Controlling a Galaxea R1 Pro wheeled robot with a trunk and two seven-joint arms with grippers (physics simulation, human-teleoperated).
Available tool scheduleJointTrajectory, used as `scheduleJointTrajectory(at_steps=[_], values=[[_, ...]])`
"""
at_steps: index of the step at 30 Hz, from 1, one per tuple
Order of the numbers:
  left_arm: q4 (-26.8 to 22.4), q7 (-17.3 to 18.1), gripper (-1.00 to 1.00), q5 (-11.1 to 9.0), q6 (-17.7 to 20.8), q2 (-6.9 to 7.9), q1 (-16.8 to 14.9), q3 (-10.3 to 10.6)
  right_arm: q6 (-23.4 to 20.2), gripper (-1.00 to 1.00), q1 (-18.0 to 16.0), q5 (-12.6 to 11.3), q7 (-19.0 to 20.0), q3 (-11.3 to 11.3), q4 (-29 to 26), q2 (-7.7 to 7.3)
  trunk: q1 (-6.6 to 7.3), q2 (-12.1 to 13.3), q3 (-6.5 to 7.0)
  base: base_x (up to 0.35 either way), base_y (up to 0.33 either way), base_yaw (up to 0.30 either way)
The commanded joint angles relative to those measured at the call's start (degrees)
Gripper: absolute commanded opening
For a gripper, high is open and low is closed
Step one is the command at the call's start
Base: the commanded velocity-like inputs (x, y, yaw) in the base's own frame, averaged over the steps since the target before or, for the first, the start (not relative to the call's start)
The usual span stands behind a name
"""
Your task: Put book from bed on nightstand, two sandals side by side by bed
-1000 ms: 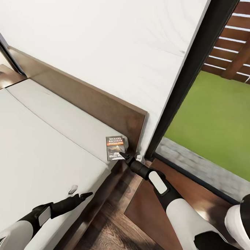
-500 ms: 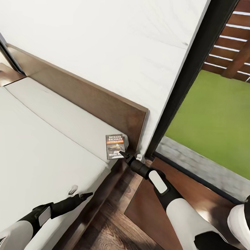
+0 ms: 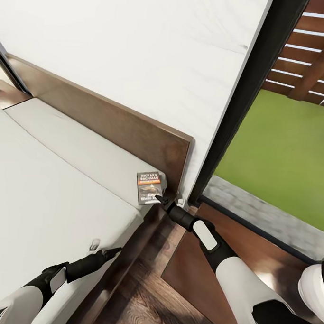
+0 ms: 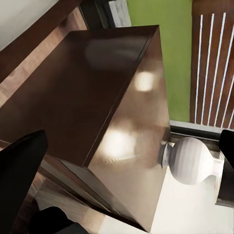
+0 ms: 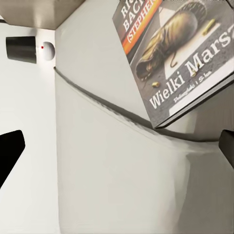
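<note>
- While the book [image 3: 148,188] lies flat on the corner of the bed [image 3: 46,189], just under the headboard [image 3: 111,126] and beside the window frame [image 3: 241,99], the right gripper [image 3: 161,199] reaches its lower edge
- In the right wrist view the book [image 5: 178,58] lies ahead, one corner overhanging a mattress seam; the right fingers [image 5: 10,153] stand wide apart and hold nothing
- To grasp well, I judge the gripper should go forward until the overhanging edge sits between the fingers, then pinch across the thin cover; a flat paperback on a soft mattress may slide or press in instead of lifting
- The left gripper [image 3: 110,252] hovers over the near bed edge, beside a small pale thing [image 3: 95,244] I cannot identify; whether its fingers are parted I cannot tell
- The left wrist view shows the nightstand [image 4: 105,105], its glossy top bare where seen, with the lamp's white base [image 4: 187,161] at one side: free room for the book
- No container shows; the drawer front is in view, shut
</note>
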State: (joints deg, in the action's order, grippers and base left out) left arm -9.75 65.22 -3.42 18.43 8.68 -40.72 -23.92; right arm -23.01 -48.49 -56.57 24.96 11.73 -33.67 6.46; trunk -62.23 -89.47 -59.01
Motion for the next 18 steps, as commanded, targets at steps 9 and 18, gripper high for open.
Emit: scheduleJointTrajectory(at_steps=[9,18], values=[[-0.01,-8.51,1.0,-0.27,0.02,0.02,-0.01,-0.2,-0.2,1.0,-0.03,-0.38,0.0,0.05,0.09,-0.04,-0.66,-1.22,-0.57,0.0,0.0,0.0],[-0.01,-8.53,1.0,-0.27,0.02,0.02,-0.02,-0.22,-0.2,1.0,-0.03,-0.38,0.0,0.03,0.05,-0.04,-2.64,-4.83,-2.18,0.0,0.0,0.0]])
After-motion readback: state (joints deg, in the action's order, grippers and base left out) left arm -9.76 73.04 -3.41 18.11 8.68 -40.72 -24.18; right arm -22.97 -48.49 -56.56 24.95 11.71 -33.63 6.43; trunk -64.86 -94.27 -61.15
